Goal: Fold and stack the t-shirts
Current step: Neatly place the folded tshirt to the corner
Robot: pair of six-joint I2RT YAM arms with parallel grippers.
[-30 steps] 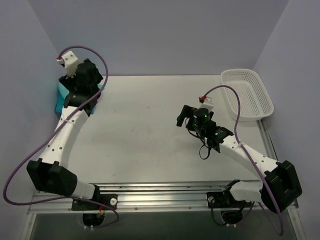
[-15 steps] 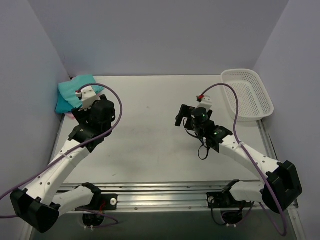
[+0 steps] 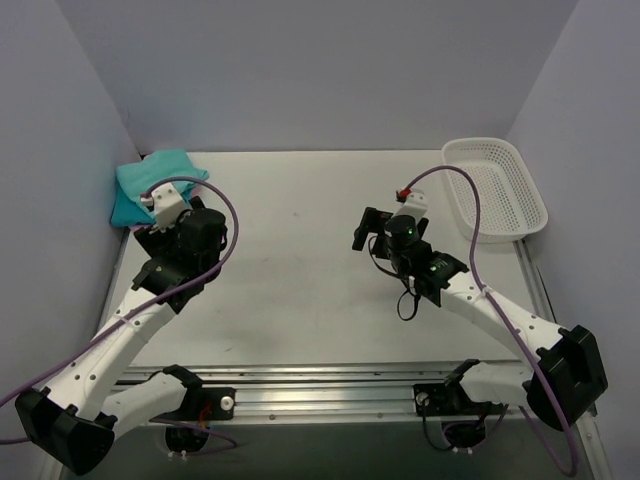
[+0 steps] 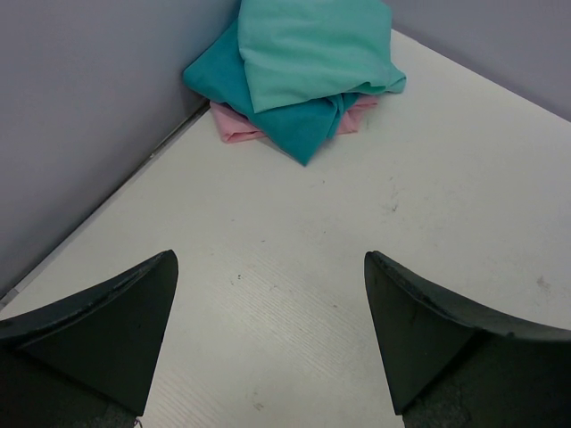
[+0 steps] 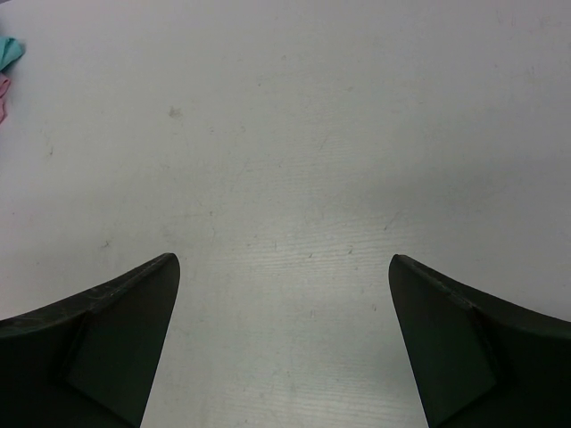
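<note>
The t-shirts lie folded in a stack in the far left corner of the table. In the left wrist view the light teal-green shirt is on top, the darker teal-blue one under it, and the pink one at the bottom. My left gripper is open and empty, a short way in front of the stack and pointing at it. My right gripper is open and empty over bare table at mid right. Slivers of teal and pink cloth show at the left edge of its view.
A white plastic mesh basket stands at the far right, holding nothing. Grey walls close in the table on the left, back and right. The stack rests against the left wall.
My left arm has drawn back from the corner toward the near side, open, uncovering the stack that it hid a second ago. The right arm has hardly moved.
</note>
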